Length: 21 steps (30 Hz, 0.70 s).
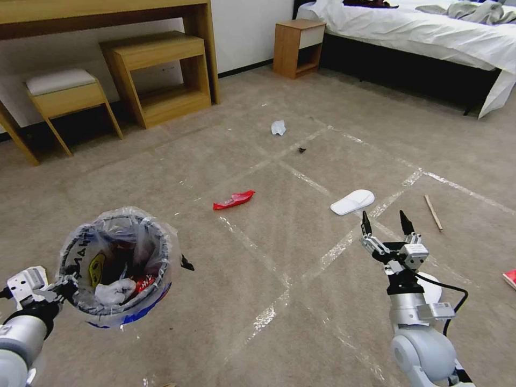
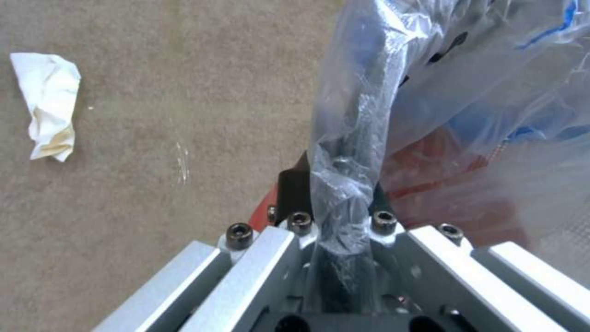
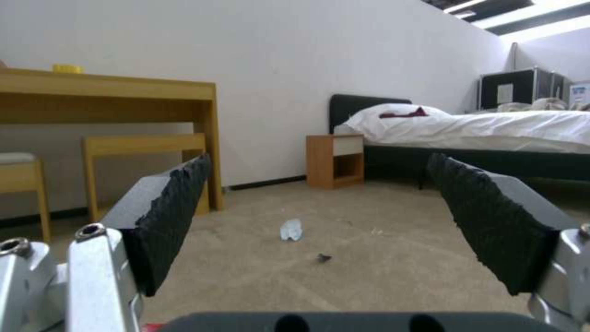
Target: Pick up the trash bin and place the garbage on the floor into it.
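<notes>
My left gripper (image 1: 63, 286) is shut on the near rim of the trash bin (image 1: 115, 263), holding it off the carpet at lower left. The bin's clear bag liner (image 2: 393, 92) is pinched between the fingers, and wrappers and a tissue lie inside. My right gripper (image 1: 386, 221) hovers open and empty above the floor, just short of a white slipper (image 1: 352, 202). More garbage lies on the carpet: a red wrapper (image 1: 234, 200), a wooden stick (image 1: 433, 212), a white tissue (image 1: 278, 128) (image 3: 291, 229), a dark scrap (image 1: 302, 150) and another tissue wad (image 2: 48, 110).
A wooden desk (image 1: 102, 13), stool (image 1: 67, 97) and low shelf (image 1: 161, 75) stand along the far left wall. A nightstand (image 1: 297, 47) and a bed (image 1: 430, 37) stand at the far right. Clear tape lines (image 1: 301, 177) cross the carpet. A red item (image 1: 510, 278) lies at the right edge.
</notes>
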### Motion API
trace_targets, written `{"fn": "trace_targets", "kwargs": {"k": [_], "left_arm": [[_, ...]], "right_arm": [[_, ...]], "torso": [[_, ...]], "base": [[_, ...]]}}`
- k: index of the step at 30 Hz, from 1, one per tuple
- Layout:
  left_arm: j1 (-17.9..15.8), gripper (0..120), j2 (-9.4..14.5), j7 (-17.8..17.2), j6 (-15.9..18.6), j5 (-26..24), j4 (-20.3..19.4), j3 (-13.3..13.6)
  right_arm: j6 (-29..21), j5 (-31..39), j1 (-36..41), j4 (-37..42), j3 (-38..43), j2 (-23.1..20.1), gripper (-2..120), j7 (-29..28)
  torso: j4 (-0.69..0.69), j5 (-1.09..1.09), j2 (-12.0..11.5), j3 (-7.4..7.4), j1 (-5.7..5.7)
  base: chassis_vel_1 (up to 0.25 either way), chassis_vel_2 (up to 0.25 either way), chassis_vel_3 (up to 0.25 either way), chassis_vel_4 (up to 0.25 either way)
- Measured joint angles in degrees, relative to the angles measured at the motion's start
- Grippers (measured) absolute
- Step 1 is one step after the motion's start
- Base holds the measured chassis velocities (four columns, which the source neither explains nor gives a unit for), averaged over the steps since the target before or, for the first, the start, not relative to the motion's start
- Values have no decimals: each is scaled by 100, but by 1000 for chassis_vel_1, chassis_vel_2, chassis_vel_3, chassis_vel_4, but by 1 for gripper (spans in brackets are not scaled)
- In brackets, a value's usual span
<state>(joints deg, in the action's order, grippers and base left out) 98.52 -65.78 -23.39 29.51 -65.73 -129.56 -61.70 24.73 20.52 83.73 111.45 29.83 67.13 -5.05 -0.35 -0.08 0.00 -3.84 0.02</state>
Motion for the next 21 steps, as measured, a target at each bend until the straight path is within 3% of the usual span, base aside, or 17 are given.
{"fn": "trace_targets", "kwargs": {"k": [8,21], "left_arm": [[2,1,3,5,-27,3,14,-1],[-26,1,20,16,-60,14,86,9]], "right_arm": [[-5,-36,-16,-8,-56,57,90,9],[-17,-6,-122,-58,-82,11,90,20]], "torso": [[0,0,0,0,0],[-1,1,-1,-1,0]], "base": [[-116,130,120,-118],[-241,253,250,-258]]}}
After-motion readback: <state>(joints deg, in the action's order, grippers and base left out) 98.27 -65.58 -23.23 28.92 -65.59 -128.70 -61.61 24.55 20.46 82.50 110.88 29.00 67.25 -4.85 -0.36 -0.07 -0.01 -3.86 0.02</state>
